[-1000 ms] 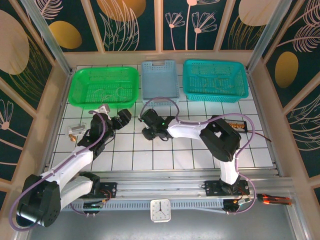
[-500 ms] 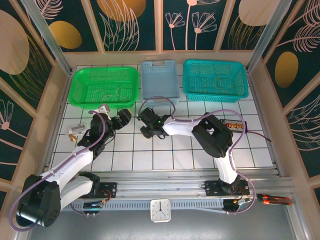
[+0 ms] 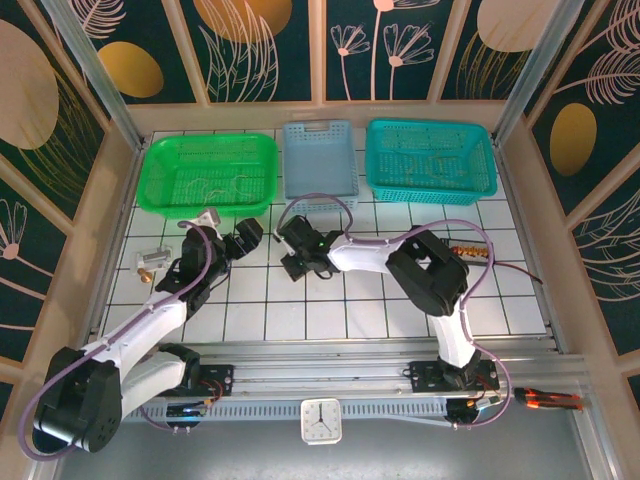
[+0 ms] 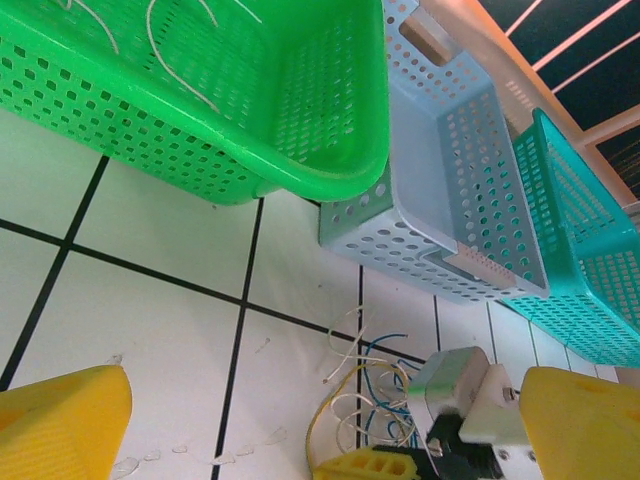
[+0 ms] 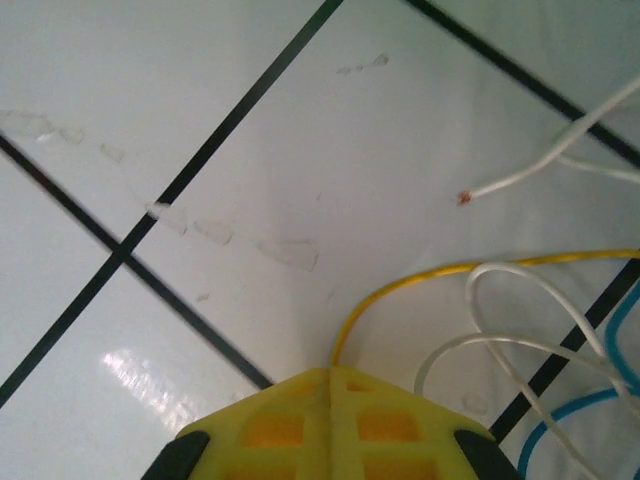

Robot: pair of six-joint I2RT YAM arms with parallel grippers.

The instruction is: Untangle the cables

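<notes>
Across the white-tiled bench (image 3: 330, 310), with a green basket (image 3: 200, 208), a pale-blue basket (image 3: 320, 192) and a teal basket (image 3: 430, 192) lining its far edge, both arms are reaching inward to one patch of tiles in front of the pale-blue basket. The left tool (image 3: 246, 238) is hovering with its yellow fingers (image 4: 60, 420) spread wide, gripping nothing. In its wrist view the cables (image 4: 372, 398) are lying straight ahead, between those fingers and nearer the right-hand one. The right tool (image 3: 296, 264) is sitting at the edge of the tangle that faces the left tool, so it is by far the closer. Its tips are pressed together with the yellow cord (image 5: 420, 280) running out of the seam, which I am reading as a pinch on that cord. From there the white cord (image 5: 520, 290) is looping loosely over the blue cord (image 5: 570, 410), and the tangle is spreading away toward the pale-blue basket. Any separating pull is probably depending on the left tool closing that short gap forward.
</notes>
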